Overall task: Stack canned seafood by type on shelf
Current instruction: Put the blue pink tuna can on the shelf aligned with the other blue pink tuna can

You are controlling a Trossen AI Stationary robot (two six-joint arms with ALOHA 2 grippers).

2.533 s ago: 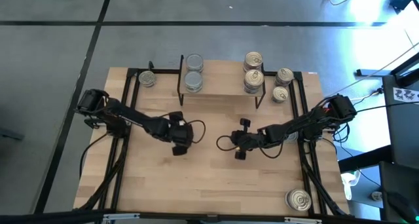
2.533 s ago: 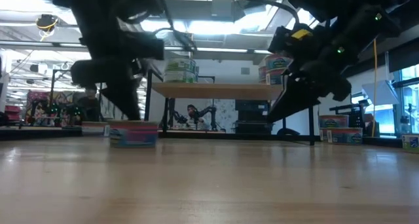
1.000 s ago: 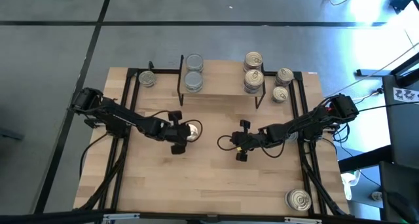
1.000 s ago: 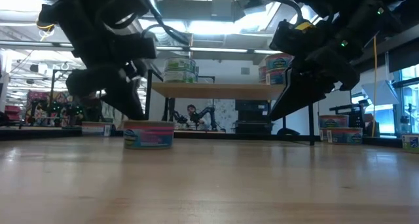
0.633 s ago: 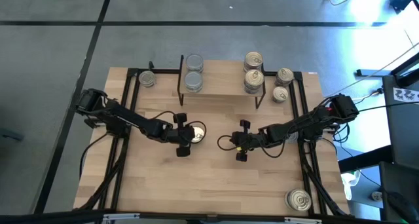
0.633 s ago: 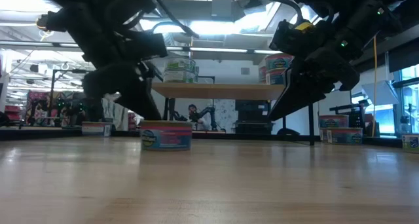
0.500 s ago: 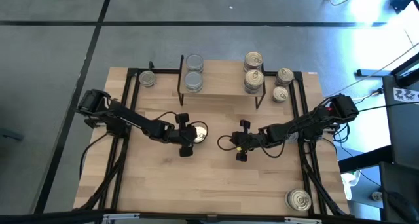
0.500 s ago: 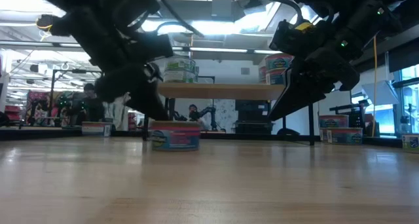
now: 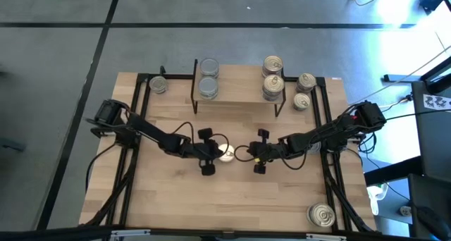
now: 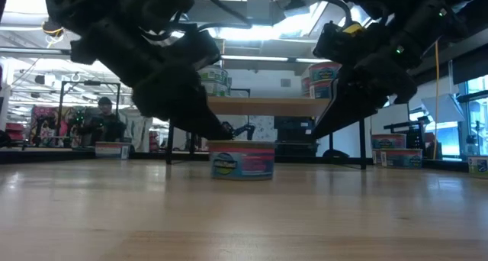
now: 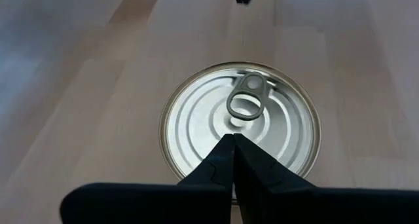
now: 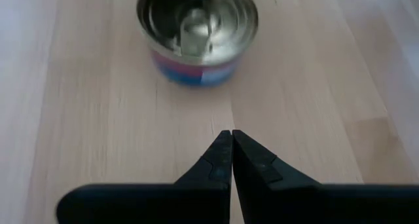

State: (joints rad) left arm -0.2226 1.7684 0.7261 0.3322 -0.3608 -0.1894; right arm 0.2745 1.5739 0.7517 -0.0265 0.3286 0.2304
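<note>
Since a moment ago your left gripper [image 9: 208, 151], jaws closed, has pushed the can [image 9: 225, 153] rightward to mid-counter (within handover reach), facing the right gripper [image 9: 258, 151], jaws also closed.

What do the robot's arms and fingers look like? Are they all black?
Mostly, yes. Both arms are dark, thin and jointed, with black cables looping beside them. The left gripper and right gripper each end in two flat black fingers that narrow to a point. In the low view, one arm carries a small yellow mark and tiny green lights.
</note>
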